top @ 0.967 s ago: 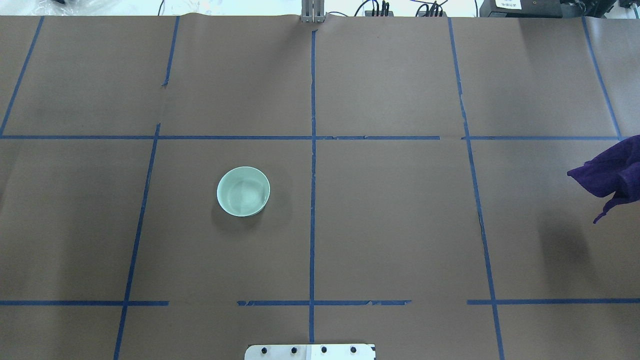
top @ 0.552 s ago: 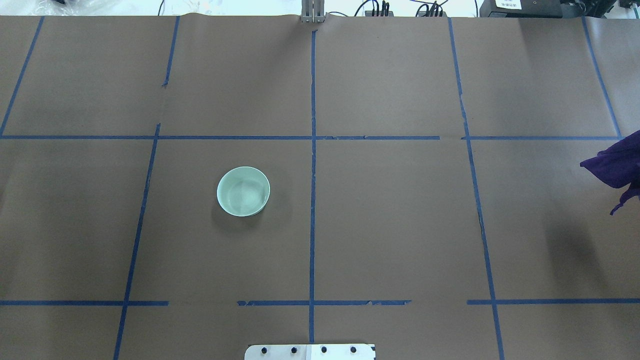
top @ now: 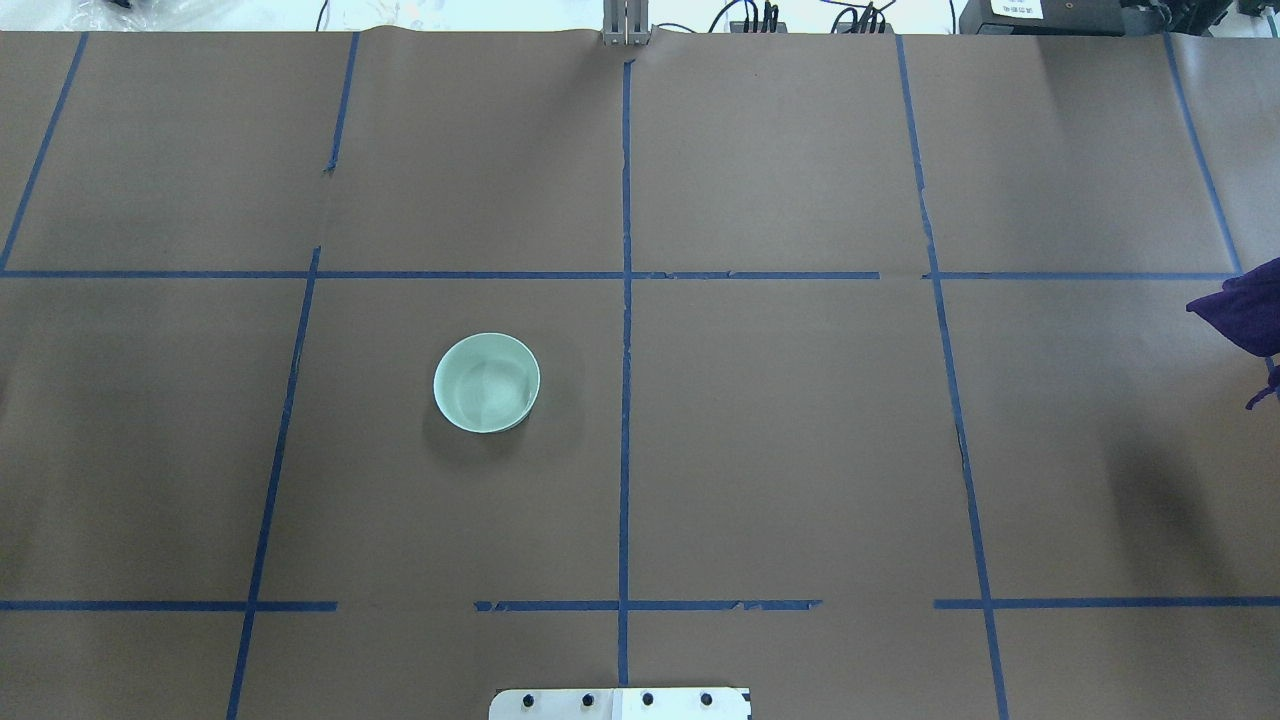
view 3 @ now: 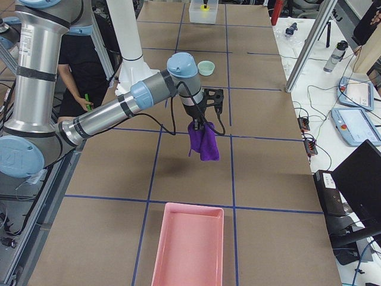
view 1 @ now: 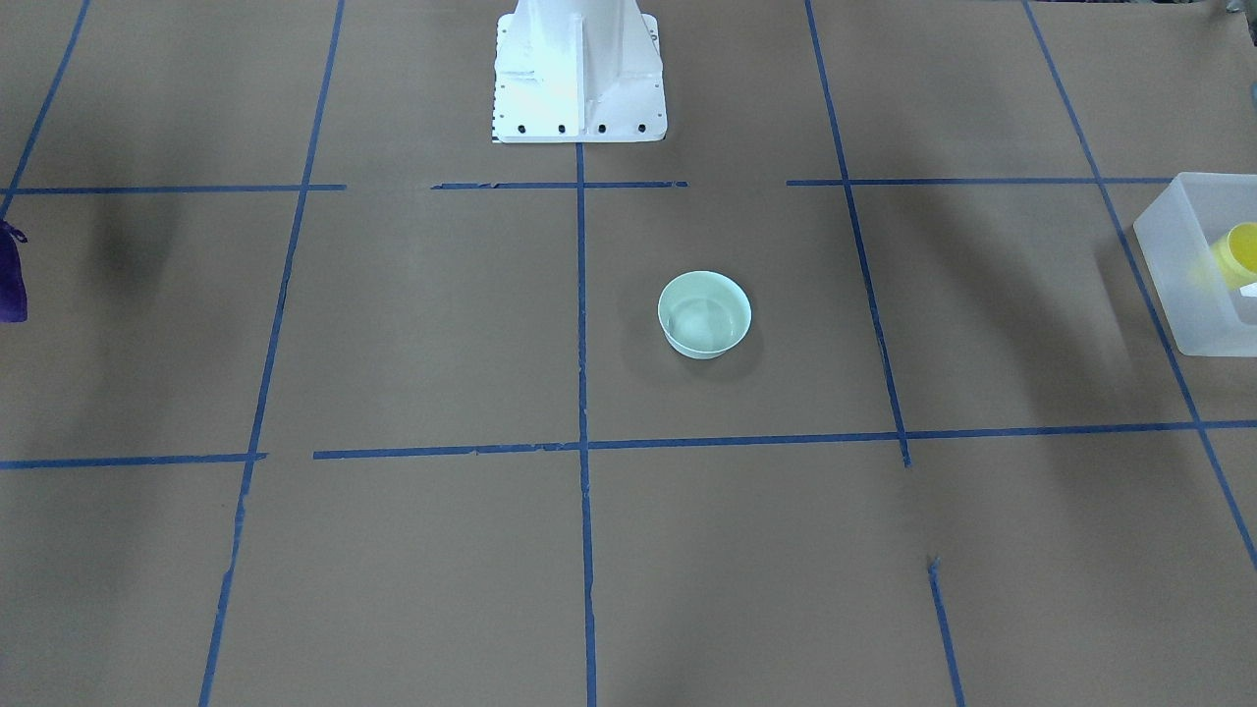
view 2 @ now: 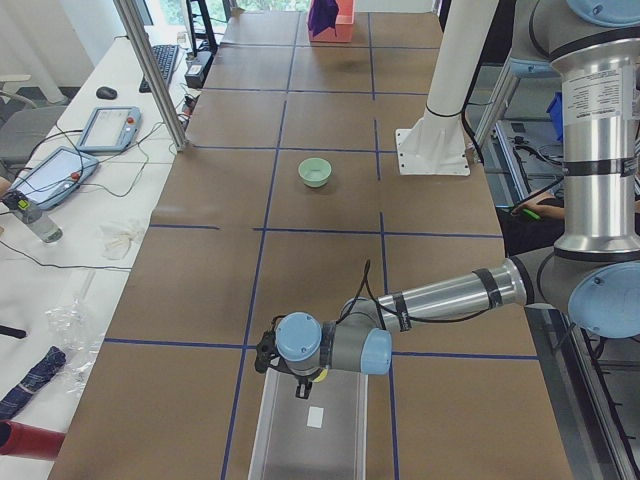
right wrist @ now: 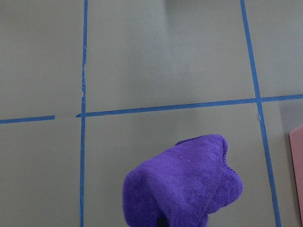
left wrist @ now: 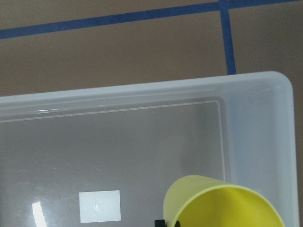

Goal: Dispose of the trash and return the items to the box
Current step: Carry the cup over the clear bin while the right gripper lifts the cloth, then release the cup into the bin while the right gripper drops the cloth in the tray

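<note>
My left gripper (view 2: pixel 298 384) holds a small yellow cup (left wrist: pixel 222 203) over the open end of the frosted-white box (left wrist: pixel 142 94). The cup also shows at the box (view 1: pixel 1178 265) in the front view (view 1: pixel 1239 250). The box's floor carries a white label (left wrist: pixel 99 206). My right gripper (view 3: pixel 199 121) is shut on a purple cloth (view 3: pixel 204 142) that hangs above the table, a short way from the pink tray (view 3: pixel 187 244). The cloth fills the bottom of the right wrist view (right wrist: pixel 184 184) and shows at the overhead view's right edge (top: pixel 1245 315).
A pale green bowl (top: pixel 487 382) stands alone left of the table's centre line, also seen from the front (view 1: pixel 704 314). The foot of a white post stands at the table's near edge. Blue tape lines grid the brown paper.
The purple cloth has moved steadily to the right, almost out of the overhead view. The bowl has not moved.
</note>
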Available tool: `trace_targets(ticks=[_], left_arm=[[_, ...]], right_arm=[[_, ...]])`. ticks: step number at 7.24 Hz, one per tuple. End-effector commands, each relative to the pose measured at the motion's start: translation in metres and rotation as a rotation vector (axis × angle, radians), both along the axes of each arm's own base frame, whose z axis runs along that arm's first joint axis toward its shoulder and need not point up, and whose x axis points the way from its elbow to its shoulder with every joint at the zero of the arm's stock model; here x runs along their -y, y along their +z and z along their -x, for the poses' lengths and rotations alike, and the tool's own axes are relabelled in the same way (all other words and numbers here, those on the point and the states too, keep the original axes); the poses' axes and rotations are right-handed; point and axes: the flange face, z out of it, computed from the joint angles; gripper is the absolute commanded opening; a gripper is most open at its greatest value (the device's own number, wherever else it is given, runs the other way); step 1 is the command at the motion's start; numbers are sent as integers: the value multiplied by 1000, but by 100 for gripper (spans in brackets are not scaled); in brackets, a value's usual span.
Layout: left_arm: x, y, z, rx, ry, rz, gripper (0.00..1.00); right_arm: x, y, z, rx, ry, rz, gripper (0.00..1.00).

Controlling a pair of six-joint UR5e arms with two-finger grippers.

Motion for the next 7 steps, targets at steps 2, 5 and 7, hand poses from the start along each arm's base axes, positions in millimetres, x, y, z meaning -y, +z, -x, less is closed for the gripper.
trace_targets(ticks=[2, 5, 7], left_arm=[[3, -2, -5, -5, 14, -76, 80], [-13, -34, -1, 1, 10, -140, 100], [-38, -75, 8, 0, -8, -202, 100]], right_arm=[[-1, 2, -12, -3, 28, 18, 0], [1, 3, -14, -6, 32, 36, 0], [5, -1, -19, -18, 28, 7, 0]])
